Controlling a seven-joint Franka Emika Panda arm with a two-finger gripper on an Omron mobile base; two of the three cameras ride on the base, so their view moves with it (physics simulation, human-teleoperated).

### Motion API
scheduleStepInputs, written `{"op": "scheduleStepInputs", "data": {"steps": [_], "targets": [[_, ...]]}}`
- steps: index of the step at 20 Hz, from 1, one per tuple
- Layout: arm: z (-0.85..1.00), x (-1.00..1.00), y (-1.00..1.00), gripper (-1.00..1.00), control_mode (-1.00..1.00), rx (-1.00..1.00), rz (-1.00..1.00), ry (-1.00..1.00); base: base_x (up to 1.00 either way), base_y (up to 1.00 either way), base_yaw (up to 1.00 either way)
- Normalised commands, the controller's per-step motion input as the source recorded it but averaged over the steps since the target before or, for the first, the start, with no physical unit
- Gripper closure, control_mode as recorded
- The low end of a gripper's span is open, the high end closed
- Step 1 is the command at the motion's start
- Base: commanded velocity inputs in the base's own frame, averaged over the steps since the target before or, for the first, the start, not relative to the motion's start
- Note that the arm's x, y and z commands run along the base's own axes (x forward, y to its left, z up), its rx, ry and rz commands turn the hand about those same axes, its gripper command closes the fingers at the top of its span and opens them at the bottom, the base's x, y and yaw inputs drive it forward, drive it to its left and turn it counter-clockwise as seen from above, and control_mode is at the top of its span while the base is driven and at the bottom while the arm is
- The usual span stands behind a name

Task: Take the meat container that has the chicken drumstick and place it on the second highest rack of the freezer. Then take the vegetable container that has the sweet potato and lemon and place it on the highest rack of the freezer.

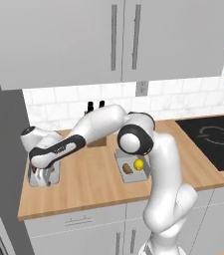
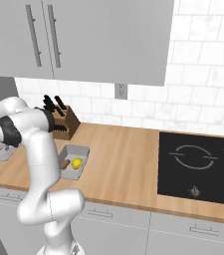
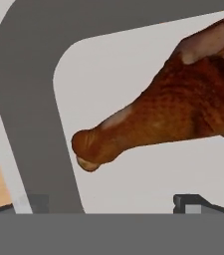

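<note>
Gripper: jaws spread wide, clamped on nothing, lowered over the meat container at the left end of the wooden surface; in the hand view one finger tip stands inside the container over its pale floor, the other at its dark grey rim; chicken drumstick: reddish-brown, lying on the container floor, its knobbed end pointing toward the rim corner, clear of both tips; vegetable container: light grey tray on the same surface, well apart to the right of the meat container, partly hidden behind the arm's elbow; sweet potato and lemon: side by side inside that tray, near each other; knife block: against the tiled wall behind the tray; black cooktop: set into the surface at the far right
</note>
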Motion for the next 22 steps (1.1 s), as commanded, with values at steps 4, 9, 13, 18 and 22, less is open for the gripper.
{"op": "scheduleStepInputs", "data": {"steps": [4, 9, 13, 18, 22], "targets": [[-0.52, 0.00, -0.01, -1.00, -1.00, 0.00, 0.00, 0.00, 0.00, 0.00, 0.00], [-0.41, 0.00, 0.00, -1.00, -1.00, 0.00, 0.00, 0.00, 0.00, 0.00, 0.00], [0.00, 0.00, 0.00, -1.00, -1.00, 0.00, 0.00, 0.00, 0.00, 0.00, 0.00], [0.00, 0.00, 0.00, 1.00, -1.00, 0.00, 0.00, 0.00, 0.00, 0.00, 0.00], [0.00, 0.00, 0.00, 1.00, -1.00, 0.00, 0.00, 0.00, 0.00, 0.00, 0.00]]}}
